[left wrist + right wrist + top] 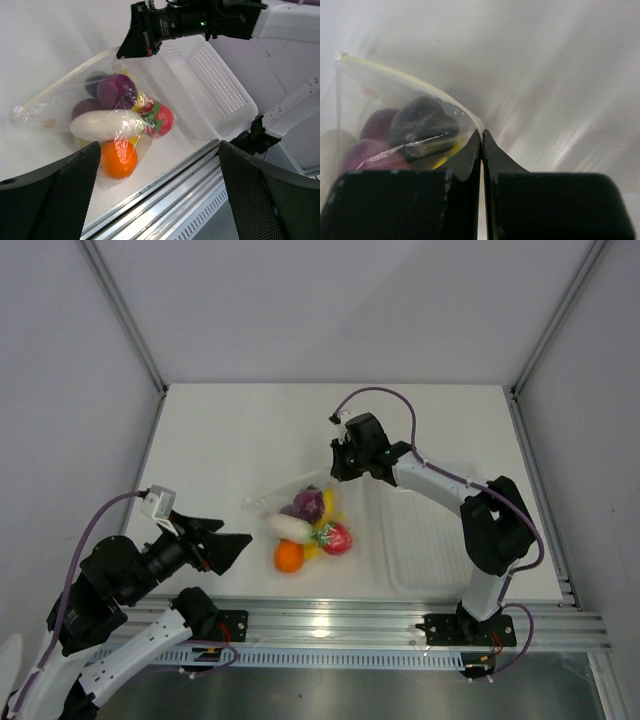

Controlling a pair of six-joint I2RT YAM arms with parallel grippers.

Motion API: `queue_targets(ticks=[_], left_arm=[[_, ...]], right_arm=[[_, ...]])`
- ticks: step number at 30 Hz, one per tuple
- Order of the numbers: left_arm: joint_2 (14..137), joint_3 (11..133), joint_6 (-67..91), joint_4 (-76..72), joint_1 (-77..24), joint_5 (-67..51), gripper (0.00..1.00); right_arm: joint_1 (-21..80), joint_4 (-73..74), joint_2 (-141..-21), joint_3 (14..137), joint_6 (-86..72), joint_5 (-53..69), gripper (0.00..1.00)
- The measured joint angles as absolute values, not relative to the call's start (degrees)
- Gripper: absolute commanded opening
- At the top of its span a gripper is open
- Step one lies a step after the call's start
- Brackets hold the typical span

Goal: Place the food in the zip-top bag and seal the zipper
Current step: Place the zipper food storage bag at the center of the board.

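Note:
The clear zip-top bag (296,512) lies at the table's middle with the food inside: orange ball (289,556), red fruit (337,538), white oblong piece (290,527), purple piece (309,504) and a bit of yellow banana (327,501). The zipper (65,80) runs along the bag's far edge. My right gripper (338,466) is shut on the zipper's right end (479,124). My left gripper (222,537) hangs wide open to the left of the bag, with nothing between its fingers (65,195); the orange ball (119,159) lies just beyond them.
A white holed plastic basket (432,540) lies right of the bag, under the right arm. Along the table's near edge runs an aluminium rail (380,625). Grey walls close in the left, right and back.

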State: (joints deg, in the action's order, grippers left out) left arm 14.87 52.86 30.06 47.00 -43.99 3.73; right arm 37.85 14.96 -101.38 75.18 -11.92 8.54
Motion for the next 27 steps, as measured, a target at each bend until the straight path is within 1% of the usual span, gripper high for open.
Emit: queue_targets(ticks=[9, 18, 19, 20, 22, 23, 26, 27], left_arm=[[14.2, 51.3, 30.0, 46.8, -44.0, 1.5, 1.00], [14.0, 49.6, 30.1, 46.5, -44.0, 1.2, 0.99], [14.0, 49.6, 30.1, 46.4, -44.0, 1.2, 1.00], [14.0, 49.6, 30.2, 46.3, -44.0, 1.2, 0.99], [14.0, 49.6, 30.2, 46.2, -44.0, 1.2, 0.99], [14.0, 49.6, 30.2, 46.2, -44.0, 1.2, 1.00], [14.0, 49.6, 30.2, 45.9, -44.0, 0.7, 0.99], [14.0, 49.5, 30.2, 45.8, -44.0, 0.5, 0.99]], right_arm=[[33.4, 14.5, -111.2, 82.7, -16.3, 9.5, 0.00], [31.0, 14.8, -116.4, 89.2, -20.6, 7.3, 0.00], [30.9, 14.9, -116.7, 89.8, -21.2, 6.7, 0.02], [30.9, 14.9, -116.8, 90.1, -21.7, 6.3, 0.10], [30.8, 15.1, -116.8, 90.4, -22.7, 5.4, 0.22], [30.8, 15.1, -116.8, 90.5, -23.3, 5.0, 0.35], [30.8, 15.3, -116.8, 90.5, -23.9, 4.4, 0.53], [30.8, 15.5, -116.8, 90.5, -24.1, 4.1, 0.62]])
